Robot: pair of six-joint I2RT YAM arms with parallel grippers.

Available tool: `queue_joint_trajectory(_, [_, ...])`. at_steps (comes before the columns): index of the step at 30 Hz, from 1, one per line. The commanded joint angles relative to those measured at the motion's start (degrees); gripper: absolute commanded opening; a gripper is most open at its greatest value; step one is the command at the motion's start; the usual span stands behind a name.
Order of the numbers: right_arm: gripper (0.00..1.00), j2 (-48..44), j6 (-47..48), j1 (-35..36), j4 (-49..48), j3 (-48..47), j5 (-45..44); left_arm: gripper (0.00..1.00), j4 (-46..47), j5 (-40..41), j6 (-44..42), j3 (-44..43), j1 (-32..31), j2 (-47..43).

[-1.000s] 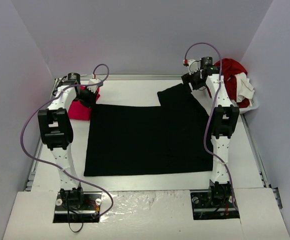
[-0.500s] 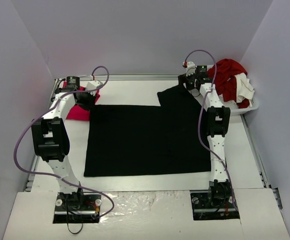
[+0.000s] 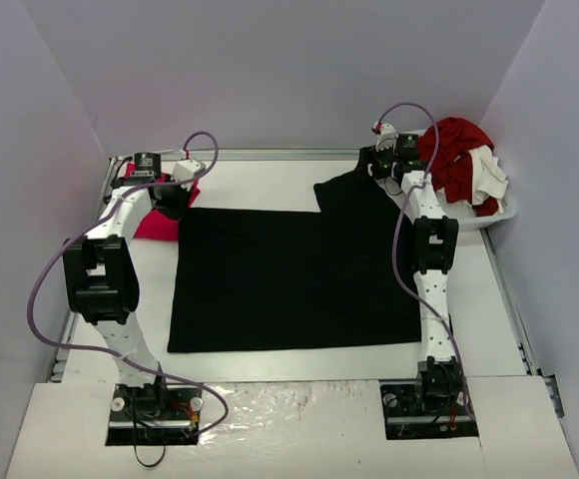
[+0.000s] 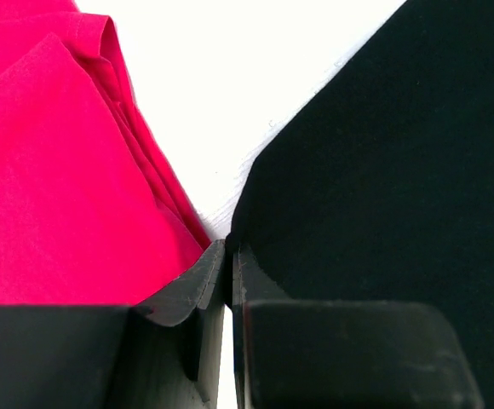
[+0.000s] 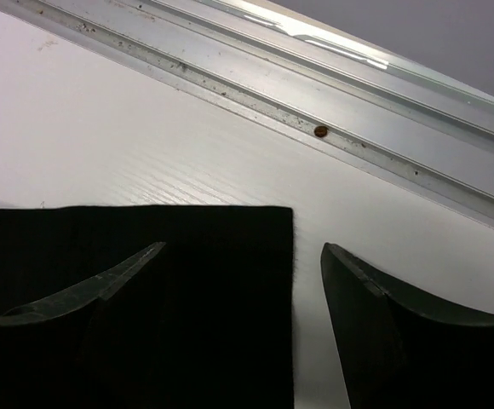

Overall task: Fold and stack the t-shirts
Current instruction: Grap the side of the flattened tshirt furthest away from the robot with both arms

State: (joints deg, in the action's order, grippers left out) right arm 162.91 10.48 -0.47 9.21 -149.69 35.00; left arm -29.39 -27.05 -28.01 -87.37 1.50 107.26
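Note:
The large black t-shirt [image 3: 299, 279] lies spread flat on the white table, with one sleeve reaching to the far right. The pink-red t-shirt [image 3: 155, 222] lies bunched at the far left, next to the black shirt's far left corner. My left gripper [image 3: 178, 195] is at that corner. In the left wrist view its jaws [image 4: 230, 251] are shut on the black shirt's corner [image 4: 383, 170], with the pink-red cloth [image 4: 60, 170] just to the left. My right gripper [image 3: 371, 170] is open over the far sleeve's corner [image 5: 187, 256], and its fingers [image 5: 243, 251] straddle the cloth's edge.
A white basket [image 3: 501, 215] holding red and white clothes [image 3: 459, 150] stands at the far right, beside the right arm. A metal rail [image 5: 315, 94] runs along the table's far edge, just beyond the right gripper. Purple walls enclose the table.
The right arm has swung left at the elbow, keeping its open gripper over the sleeve corner. The left arm's elbow has swung left while its gripper stayed at the shirt's far left corner.

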Motion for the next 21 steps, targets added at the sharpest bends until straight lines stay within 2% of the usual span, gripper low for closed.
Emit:
queue_joint_trajectory(1, [0.68, 1.1, -3.5, -1.5, -0.4, -1.9, 4.3, 0.02, 0.3, 0.7, 0.6, -1.7, -0.4, -1.6])
queue_joint_trajectory(7, [0.66, 1.8, -3.7, -1.5, -0.4, -1.6, 5.2, 0.02, -0.1, 0.7, 0.2, -2.2, -0.8, -0.6])
queue_joint_trajectory(9, [0.60, 2.0, -3.9, -1.5, -0.4, -1.4, 6.1, 0.02, -0.2, 0.6, 0.1, -2.1, -0.9, -0.4])
queue_joint_trajectory(18, [0.56, 1.9, -4.8, -1.3, -0.3, -0.3, 9.4, 0.02, -0.8, 0.2, 0.1, -3.1, -0.9, 0.8])
queue_joint_trajectory(21, [0.52, 2.1, -4.7, -1.1, -0.3, -0.3, 9.4, 0.02, -0.8, 0.2, 0.1, -3.1, -0.9, 0.9])
